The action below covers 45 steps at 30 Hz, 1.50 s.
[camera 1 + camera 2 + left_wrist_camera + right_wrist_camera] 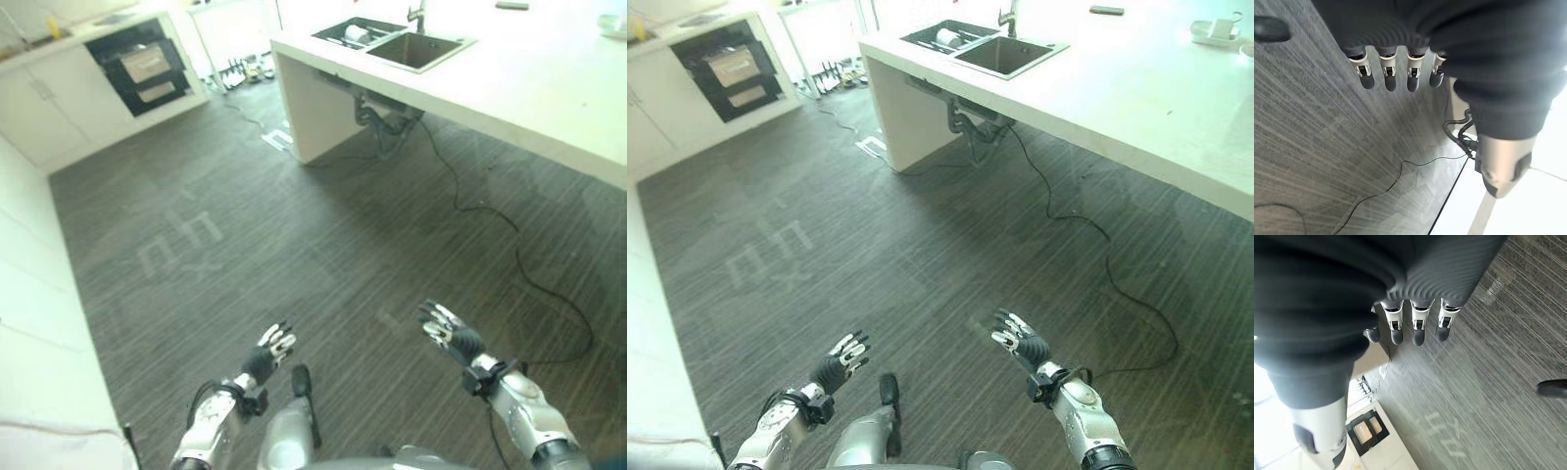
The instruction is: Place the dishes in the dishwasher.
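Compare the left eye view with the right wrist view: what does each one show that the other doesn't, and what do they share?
Left eye view alone: the white counter with its sink, dishes in the rack beside the basin, and the left hand, open over the floor. Right wrist view alone: the right hand's thumb from very close, apart from its relaxed fingers. Both: the right hand, empty, the dark striped floor and the black built-in appliance in the far cabinets.
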### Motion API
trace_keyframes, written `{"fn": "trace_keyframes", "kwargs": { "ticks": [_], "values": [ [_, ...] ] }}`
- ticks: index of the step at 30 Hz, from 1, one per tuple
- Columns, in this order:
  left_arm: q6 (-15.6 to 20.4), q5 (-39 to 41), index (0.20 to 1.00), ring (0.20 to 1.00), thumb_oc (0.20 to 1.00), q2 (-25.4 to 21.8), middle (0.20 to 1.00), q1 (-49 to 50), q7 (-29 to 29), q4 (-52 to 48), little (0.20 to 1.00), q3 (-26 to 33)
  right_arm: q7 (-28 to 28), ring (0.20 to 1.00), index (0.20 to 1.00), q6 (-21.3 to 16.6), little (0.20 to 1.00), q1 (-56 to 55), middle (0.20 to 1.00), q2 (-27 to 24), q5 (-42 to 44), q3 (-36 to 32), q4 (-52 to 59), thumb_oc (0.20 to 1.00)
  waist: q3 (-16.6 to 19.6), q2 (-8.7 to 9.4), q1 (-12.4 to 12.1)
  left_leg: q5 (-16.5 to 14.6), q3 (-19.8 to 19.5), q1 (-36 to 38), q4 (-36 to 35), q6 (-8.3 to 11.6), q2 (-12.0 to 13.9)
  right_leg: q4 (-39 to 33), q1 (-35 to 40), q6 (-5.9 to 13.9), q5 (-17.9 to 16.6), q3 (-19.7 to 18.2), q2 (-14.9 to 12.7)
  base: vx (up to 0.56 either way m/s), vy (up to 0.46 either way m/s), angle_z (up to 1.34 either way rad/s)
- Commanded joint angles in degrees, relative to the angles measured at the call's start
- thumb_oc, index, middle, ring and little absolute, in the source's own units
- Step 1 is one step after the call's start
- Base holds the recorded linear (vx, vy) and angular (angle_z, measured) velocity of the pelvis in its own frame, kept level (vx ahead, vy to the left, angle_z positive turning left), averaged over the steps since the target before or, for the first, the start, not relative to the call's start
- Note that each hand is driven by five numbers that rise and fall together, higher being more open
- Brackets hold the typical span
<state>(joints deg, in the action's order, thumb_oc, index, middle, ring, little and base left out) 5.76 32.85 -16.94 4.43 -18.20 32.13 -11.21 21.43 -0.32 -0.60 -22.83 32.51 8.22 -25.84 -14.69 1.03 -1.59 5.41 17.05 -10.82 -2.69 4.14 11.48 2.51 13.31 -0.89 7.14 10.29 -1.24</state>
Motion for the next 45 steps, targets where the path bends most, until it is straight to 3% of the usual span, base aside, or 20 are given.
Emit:
{"fn": "trace_keyframes", "kwargs": {
  "ticks": [1, 4, 5, 8, 10, 11, 13, 15, 17, 19, 21, 23, 28, 33, 34, 37, 38, 40, 42, 45],
  "values": [
    [2.73, 1.08, 1.0, 1.0, 1.0, -1.37, 1.0, 1.22, -0.98, -4.9, 1.0, 1.12, 0.12, 1.0, 1.0, -2.03, 1.0, -2.56, 1.0, -0.65, 0.28, -2.04, 4.15, 1.0, 0.8, -1.51, -0.32, 1.24, 2.09, 6.6, 4.85, 3.84, 2.75, 3.64, -2.12, 5.86, 3.43, 8.24, -6.3, 0.53, 0.44, 0.16],
    [1.69, 0.32, 1.0, 1.0, 1.0, -2.4, 1.0, 1.56, -0.16, -5.97, 1.0, 1.08, 0.43, 1.0, 1.0, -1.79, 1.0, -2.78, 1.0, -0.1, 0.94, -2.31, 4.01, 1.0, 1.33, -1.69, -1.5, -0.43, 0.13, 5.88, 6.62, 1.78, 0.92, 6.89, -1.89, 5.59, 5.22, 7.53, -6.18, 0.34, 0.294, -0.03],
    [1.53, 0.39, 1.0, 1.0, 1.0, -2.48, 1.0, 1.62, -0.14, -6.04, 1.0, 1.05, 0.44, 1.0, 1.0, -1.75, 1.0, -2.94, 1.0, 0.0, 0.98, -2.34, 4.07, 1.0, 1.45, -1.19, -1.46, -1.52, -0.42, 6.34, 6.81, 2.07, 0.11, 7.37, -1.23, 5.85, 6.42, 7.19, -6.64, 0.26, 0.208, -0.02],
    [-0.35, -1.6, 1.0, 1.0, 1.0, -4.2, 1.0, 0.55, 0.18, -6.69, 1.0, 0.95, -1.39, 1.0, 1.0, -0.89, 1.0, -3.84, 1.0, 1.8, 1.32, -2.64, 6.38, 1.0, 3.26, -0.77, -1.86, -4.4, -1.3, 6.15, 7.26, -2.72, -5.6, 14.5, -1.47, 6.64, 7.05, 5.23, -6.69, 0.45, 0.489, 0.26],
    [-1.16, -5.04, 1.0, 1.0, 1.0, -5.74, 1.0, -0.76, 2.27, -6.44, 1.0, -0.4, -2.65, 1.0, 1.0, -0.31, 1.0, -3.66, 1.0, 2.88, 2.84, -2.38, 8.3, 1.0, 4.24, 0.59, -1.87, -7.04, -1.87, 7.67, 6.2, -7.06, -11.34, 27.81, -3.87, 10.96, -1.1, 3.44, -7.48, 0.42, 0.535, 0.39],
    [-1.93, -4.87, 1.0, 1.0, 1.0, -6.2, 1.0, -0.57, 2.95, -7.08, 1.0, -0.27, -2.28, 1.0, 1.0, 0.06, 1.0, -4.21, 1.0, 3.51, 2.42, -1.4, 9.57, 1.0, 4.08, 0.18, -1.66, -8.27, -1.16, 9.83, 4.97, -9.27, -12.83, 39.34, -9.41, 13.39, -7.16, 3.42, -8.82, 0.25, 0.357, 0.35],
    [-2.13, -4.19, 1.0, 1.0, 1.0, -6.45, 1.0, 0.03, 3.76, -8.2, 1.0, -0.08, -1.91, 1.0, 1.0, 0.24, 1.0, -4.31, 1.0, 3.72, 2.44, -0.66, 10.15, 1.0, 3.52, -0.55, -1.19, -8.98, -0.47, 11.75, 4.25, -9.73, -13.03, 41.41, -13.76, 12.63, -6.91, 4.49, -9.41, 0.22, 0.224, 0.26],
    [-2.94, -3.06, 1.0, 1.0, 1.0, -6.79, 1.0, 0.13, 3.78, -9.85, 1.0, 0.47, -1.63, 1.0, 1.0, 0.47, 1.0, -4.25, 1.0, 3.4, 3.01, -0.49, 11.12, 1.0, 2.16, -0.55, 0.22, -10.27, -1.3, 14.6, 4.13, -8.85, -13.51, 32.98, -18.12, 11.73, -5.29, 7.03, -7.68, 0.24, 0.069, 0.0],
    [-3.7, -2.98, 1.0, 1.0, 1.0, -6.83, 1.0, -0.25, 3.57, -10.6, 1.0, 0.65, -1.25, 1.0, 1.0, 0.62, 1.0, -4.33, 1.0, 3.17, 2.84, -0.76, 11.57, 1.0, 1.45, -0.59, 1.01, -10.88, -2.19, 16.42, 3.55, -8.21, -13.7, 27.06, -19.22, 11.15, -5.68, 8.35, -8.07, 0.19, -0.034, -0.1],
    [-4.15, -3.62, 1.0, 1.0, 1.0, -6.81, 1.0, -0.98, 3.87, -11.13, 1.0, 0.2, -1.03, 1.0, 1.0, 0.77, 1.0, -4.47, 1.0, 2.94, 3.03, -1.02, 11.88, 1.0, 0.66, 0.01, 2.53, -12.57, -3.59, 18.61, 3.17, -7.77, -14.49, 17.15, -22.01, 11.79, -10.08, 8.07, -9.55, 0.28, -0.085, 0.36],
    [-3.09, -4.58, 1.0, 1.0, 1.0, -6.45, 1.0, -0.64, 3.99, -11.19, 1.0, -0.97, -0.05, 1.0, 1.0, -0.01, 1.0, -4.97, 1.0, 3.19, 2.76, -1.65, 11.34, 1.0, -0.31, 0.9, 3.94, -16.62, -4.94, 21.69, 3.81, -7.7, -15.32, 9.25, -25.37, 13.5, -16.44, 6.53, -13.34, 0.44, -0.116, 0.98],
    [-1.95, -5.33, 1.0, 1.0, 1.0, -6.35, 1.0, 0.22, 3.63, -11.41, 1.0, -1.42, 0.27, 1.0, 1.0, -0.72, 1.0, -5.43, 1.0, 3.49, 2.55, -1.85, 11.07, 1.0, -0.61, 0.85, 4.14, -18.22, -4.98, 22.75, 4.61, -7.62, -15.23, 7.89, -26.17, 13.76, -17.31, 6.43, -14.58, 0.34, -0.095, 0.19],
    [-2.22, -5.42, 1.0, 1.0, 1.0, -7.29, 1.0, 1.88, 3.21, -12.94, 1.0, -1.83, -0.7, 1.0, 1.0, -1.45, 1.0, -5.48, 1.0, 3.2, 4.03, -1.42, 10.69, 1.0, 0.27, 1.2, 3.68, -20.8, -4.72, 21.66, 12.06, -7.64, -15.2, 9.19, -23.3, 12.62, -13.75, 7.08, -14.05, 0.37, -0.159, -0.06],
    [-2.98, -5.04, 1.0, 1.0, 1.0, -6.28, 1.0, 3.91, 2.4, -13.63, 1.0, -1.03, -0.65, 1.0, 1.0, -0.74, 1.0, -4.01, 1.0, 1.95, 4.29, -0.51, 10.93, 1.0, 2.45, 0.6, 2.77, -23.34, -3.77, 21.39, 19.44, -5.54, -13.39, 9.01, -19.36, 8.34, -8.46, 9.84, -11.24, 0.38, -0.159, 0.03],
    [-2.92, -4.63, 1.0, 1.0, 1.0, -6.09, 1.0, 3.91, 2.48, -13.49, 1.0, -1.02, -0.61, 1.0, 1.0, -0.61, 1.0, -3.85, 1.0, 1.75, 4.16, -0.4, 10.93, 1.0, 2.8, 0.52, 2.73, -22.97, -4.07, 21.2, 20.64, -5.07, -13.36, 8.76, -19.11, 7.76, -7.93, 9.86, -10.65, 0.34, -0.151, -0.13],
    [-2.89, -3.1, 1.0, 1.0, 1.0, -4.73, 1.0, 3.45, 2.66, -12.75, 1.0, -1.11, -0.3, 1.0, 1.0, -0.34, 1.0, -3.11, 1.0, 0.51, 3.44, 0.24, 10.48, 1.0, 4.46, 0.04, 2.36, -15.62, -5.11, 18.61, 31.83, -1.5, -12.04, 6.71, -16.92, 4.02, -5.02, 10.89, -7.83, 0.24, -0.147, -0.19],
    [-2.27, -3.31, 1.0, 1.0, 1.0, -3.85, 1.0, 3.18, 2.67, -11.83, 1.0, -1.15, 0.42, 1.0, 1.0, -0.33, 1.0, -2.89, 1.0, -0.04, 3.15, 0.16, 9.82, 1.0, 4.5, 0.3, 1.87, -12.4, -5.8, 14.19, 41.09, -0.5, -11.6, 5.62, -15.31, 2.31, -3.77, 10.84, -7.06, 0.2, -0.178, -0.37],
    [-1.95, -3.5, 1.0, 1.0, 1.0, -3.21, 1.0, 2.59, 2.42, -10.65, 1.0, -1.23, 0.82, 1.0, 1.0, -0.21, 1.0, -2.22, 1.0, -0.63, 3.22, 0.09, 9.08, 1.0, 3.58, 0.88, 1.29, -11.67, -5.19, 7.07, 51.23, -0.84, -9.47, 4.69, -13.11, 0.62, -2.42, 10.48, -6.48, 0.2, -0.171, -0.8],
    [-1.57, -3.35, 1.0, 1.0, 1.0, -2.99, 1.0, 1.98, 3.1, -10.19, 1.0, -1.72, 1.29, 1.0, 1.0, -0.42, 1.0, -1.63, 1.0, -0.49, 3.42, 0.38, 8.81, 1.0, 2.45, 0.74, 0.73, -13.38, -5.13, 4.79, 44.68, -2.37, -10.04, 4.07, -11.31, 1.35, -2.43, 8.78, -5.54, 0.19, 0.002, -0.76],
    [-1.34, -2.33, 1.0, 1.0, 1.0, -3.17, 1.0, 2.19, 4.72, -10.79, 1.0, -2.17, 1.25, 1.0, 1.0, 0.38, 1.0, -0.96, 1.0, 0.08, 3.48, 0.86, 9.59, 1.0, 1.61, -0.27, -0.05, -10.42, -6.94, 5.7, 23.68, -1.97, -10.63, 2.93, -8.5, 2.9, -1.26, 4.27, -3.06, 0.27, 0.166, -0.54]
  ]
}}
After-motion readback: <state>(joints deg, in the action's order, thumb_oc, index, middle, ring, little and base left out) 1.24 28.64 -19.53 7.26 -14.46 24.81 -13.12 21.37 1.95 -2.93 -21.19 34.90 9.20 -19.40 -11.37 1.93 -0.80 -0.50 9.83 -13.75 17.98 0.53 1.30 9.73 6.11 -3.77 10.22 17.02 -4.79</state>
